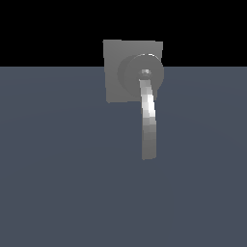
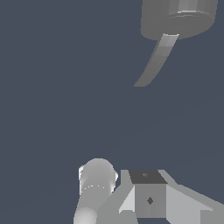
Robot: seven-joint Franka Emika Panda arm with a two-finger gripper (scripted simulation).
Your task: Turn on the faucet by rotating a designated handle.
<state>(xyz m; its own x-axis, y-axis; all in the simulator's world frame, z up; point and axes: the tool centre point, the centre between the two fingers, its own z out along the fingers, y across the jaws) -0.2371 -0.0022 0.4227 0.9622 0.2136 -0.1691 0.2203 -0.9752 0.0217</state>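
No text, label, brand, number or sign can be read anywhere in either view; every surface shown is plain and unmarked.

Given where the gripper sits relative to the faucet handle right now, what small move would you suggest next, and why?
Probably advance the gripper toward the free end of the handle. In the wrist view, bare floor separates it from the bar, so nothing touches yet. In the exterior view the handle hangs from the hub of the faucet with no arm in sight. Whether the jaws are open is unclear.
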